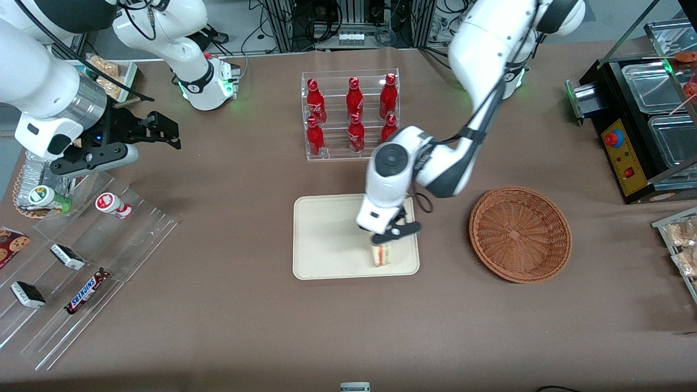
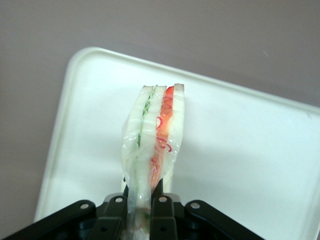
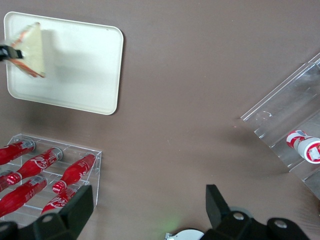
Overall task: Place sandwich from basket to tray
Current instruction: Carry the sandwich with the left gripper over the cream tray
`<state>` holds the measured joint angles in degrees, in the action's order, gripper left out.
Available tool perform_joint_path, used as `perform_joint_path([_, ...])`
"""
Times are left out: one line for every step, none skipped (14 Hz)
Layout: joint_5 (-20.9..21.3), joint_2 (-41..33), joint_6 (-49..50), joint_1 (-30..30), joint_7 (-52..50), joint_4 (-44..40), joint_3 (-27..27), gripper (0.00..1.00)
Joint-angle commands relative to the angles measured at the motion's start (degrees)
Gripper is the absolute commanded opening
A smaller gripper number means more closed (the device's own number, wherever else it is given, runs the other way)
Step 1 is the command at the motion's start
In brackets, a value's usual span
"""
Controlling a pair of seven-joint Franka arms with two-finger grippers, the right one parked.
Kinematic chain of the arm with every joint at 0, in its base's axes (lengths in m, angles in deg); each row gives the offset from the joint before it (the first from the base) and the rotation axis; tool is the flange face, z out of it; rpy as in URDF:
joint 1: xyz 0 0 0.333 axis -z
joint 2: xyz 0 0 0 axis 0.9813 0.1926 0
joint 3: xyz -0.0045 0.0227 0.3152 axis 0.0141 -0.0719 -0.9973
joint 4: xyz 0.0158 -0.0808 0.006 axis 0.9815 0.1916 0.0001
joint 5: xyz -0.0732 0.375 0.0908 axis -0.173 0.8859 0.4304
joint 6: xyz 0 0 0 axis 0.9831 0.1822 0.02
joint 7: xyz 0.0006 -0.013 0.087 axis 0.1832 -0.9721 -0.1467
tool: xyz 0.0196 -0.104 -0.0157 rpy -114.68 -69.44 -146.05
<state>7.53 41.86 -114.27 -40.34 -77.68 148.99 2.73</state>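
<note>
The gripper [image 1: 393, 233] holds the sandwich [image 1: 383, 254] over the tray [image 1: 326, 239]. Most of the tray is bare. A bottle rack [image 1: 351, 115] stands farther from the camera than the tray, the basket [image 1: 520, 234] beside it.

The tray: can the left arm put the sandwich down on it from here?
Probably yes. The gripper holds the sandwich directly above the tray, and nothing lies underneath it.

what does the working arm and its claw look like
Glossy white rounded arm shells with dark grey joint bands and a round grey cap near the wrist, and a black cable along the forearm. The claw is matte black, its finger mounts fastened with small silver screws.
</note>
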Motion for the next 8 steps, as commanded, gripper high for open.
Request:
perform_joint_path([2.3, 2.5, -0.6, 3.3, -2.7, -2.9, -1.0, 0.07])
perform_joint_path([2.4, 3.1, -1.7, 4.0, -3.2, -2.8, -1.0, 0.08])
perform_joint_path([2.3, 3.6, -2.1, 4.2, -3.3, -2.8, -1.1, 0.09])
perform_joint_path([2.3, 4.2, -2.6, 4.2, -4.0, -2.7, -1.0, 0.12])
perform_joint_path([2.3, 4.3, -3.6, 4.2, -5.2, -2.6, -1.0, 0.28])
perform_joint_path([2.4, 4.1, -4.2, 4.2, -5.8, -2.5, -1.0, 0.85])
perform_joint_path([2.3, 3.7, -4.3, 4.2, -6.4, -2.5, -1.0, 1.00])
perform_joint_path([2.3, 3.4, -4.0, 4.1, -6.7, -2.9, -1.1, 1.00])
